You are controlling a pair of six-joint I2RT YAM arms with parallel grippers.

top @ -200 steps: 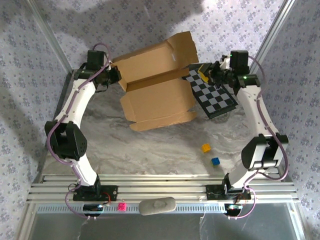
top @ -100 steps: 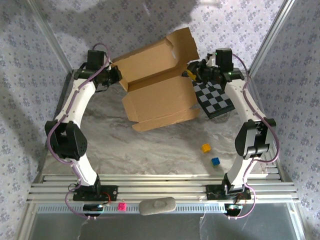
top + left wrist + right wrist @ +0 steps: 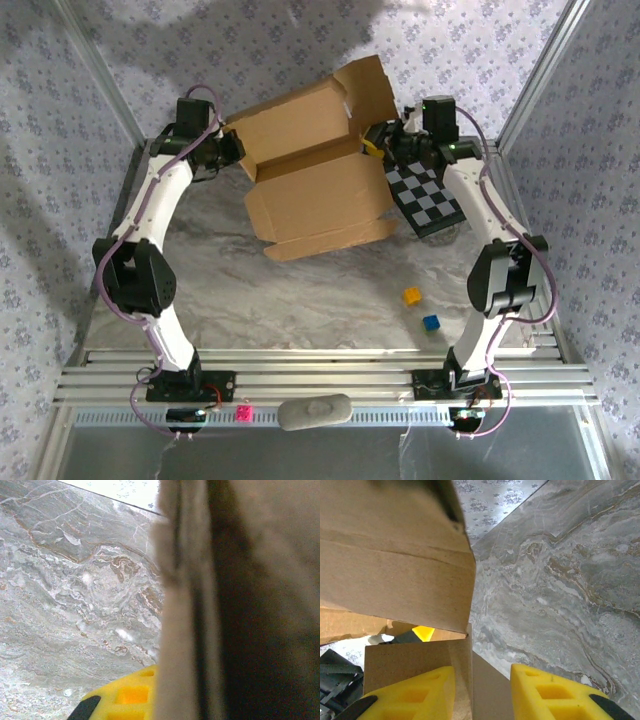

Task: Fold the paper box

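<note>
While the plain brown cardboard paper box [image 3: 315, 190] lay partly folded at the far middle of the grey marbled table [image 3: 300, 300], with one large panel raised toward the back, we saw the left gripper [image 3: 235, 152] at its left rear corner and the right gripper [image 3: 380, 140] at its right rear flap. In the right wrist view the yellow fingers [image 3: 410, 692] stood spread, a thin cardboard edge between them and not pinched. In the left wrist view one yellow finger [image 3: 125, 697] lay against a cardboard wall, and that gripper was clamped on the cardboard. A black-and-white checkered board [image 3: 430, 195] lay just right of the box. A small yellow cube [image 3: 411, 296] and a small blue cube [image 3: 431, 323] sat near each other, apart from the box.
</note>
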